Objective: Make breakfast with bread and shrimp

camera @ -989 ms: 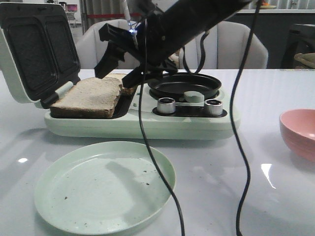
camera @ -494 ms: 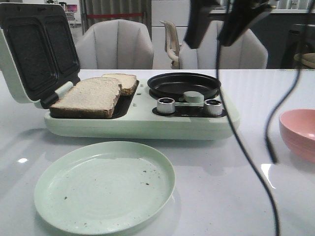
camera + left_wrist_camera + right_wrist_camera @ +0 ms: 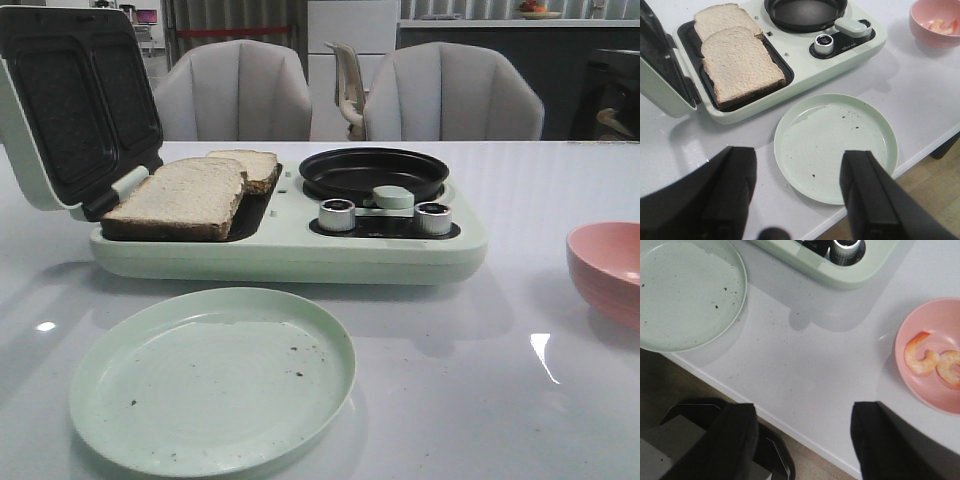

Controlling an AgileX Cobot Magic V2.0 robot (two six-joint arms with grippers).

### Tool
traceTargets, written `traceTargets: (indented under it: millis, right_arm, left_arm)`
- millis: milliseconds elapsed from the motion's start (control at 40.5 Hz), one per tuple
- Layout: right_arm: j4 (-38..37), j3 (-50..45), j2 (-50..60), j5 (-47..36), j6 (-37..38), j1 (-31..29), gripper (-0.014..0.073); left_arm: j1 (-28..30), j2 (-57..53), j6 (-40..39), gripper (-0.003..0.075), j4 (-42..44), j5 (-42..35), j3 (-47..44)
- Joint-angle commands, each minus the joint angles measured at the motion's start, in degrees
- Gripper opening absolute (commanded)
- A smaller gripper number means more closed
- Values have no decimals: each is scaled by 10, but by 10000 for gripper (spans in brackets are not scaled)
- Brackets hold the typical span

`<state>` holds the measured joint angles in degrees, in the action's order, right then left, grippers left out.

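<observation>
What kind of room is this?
Probably a dining or kitchen area: a breakfast maker holding bread sits on a white table, with padded chairs behind it.

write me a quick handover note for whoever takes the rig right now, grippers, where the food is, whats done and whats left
Left gripper: open, empty, above the table's near edge by the pale green plate.
Right gripper: open, empty, above the table edge near the pink bowl.
Bread: two overlapping slices lie in the open sandwich maker, lid up.
Shrimp: two pieces in the pink bowl.
Frying pan and plate hold no food.
Done: bread loaded.
Left: the shrimp are untouched, and nothing is plated.
</observation>
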<state>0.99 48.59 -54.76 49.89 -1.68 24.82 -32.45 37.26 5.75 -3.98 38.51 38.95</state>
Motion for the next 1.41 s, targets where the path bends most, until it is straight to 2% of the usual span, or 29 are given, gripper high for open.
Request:
traceTargets:
  millis: [0, 247, 445, 569, 766, 989, 1162, 1384]
  right_arm:
    - [-3, -14, 54, -22, 3, -3, 515]
    - [-3, -55, 136, -13, 3, -3, 515]
    - [-1, -56, 153, 1, 3, -3, 515]
    - [-1, -56, 153, 2, 3, -3, 515]
    - [-1, -56, 153, 2, 3, -3, 515]
    - [-1, -56, 153, 2, 3, -3, 515]
    - [-1, -56, 153, 2, 3, -3, 515]
    - [-1, -56, 153, 2, 3, -3, 515]
  left_arm:
    - [-2, -1, 0, 425, -1, -46, 16]
    - [-2, -1, 0, 425, -1, -46, 16]
    - [-2, -1, 0, 418, -2, -39, 16]
    - [-2, 2, 0, 342, -3, -9, 21]
    - [-2, 37, -1, 96, -11, 28, 53]
    - [7, 124, -85, 99, 40, 79, 100]
    - [79, 201, -98, 100, 64, 122, 138]
    - [226, 247, -57, 104, 51, 94, 171]
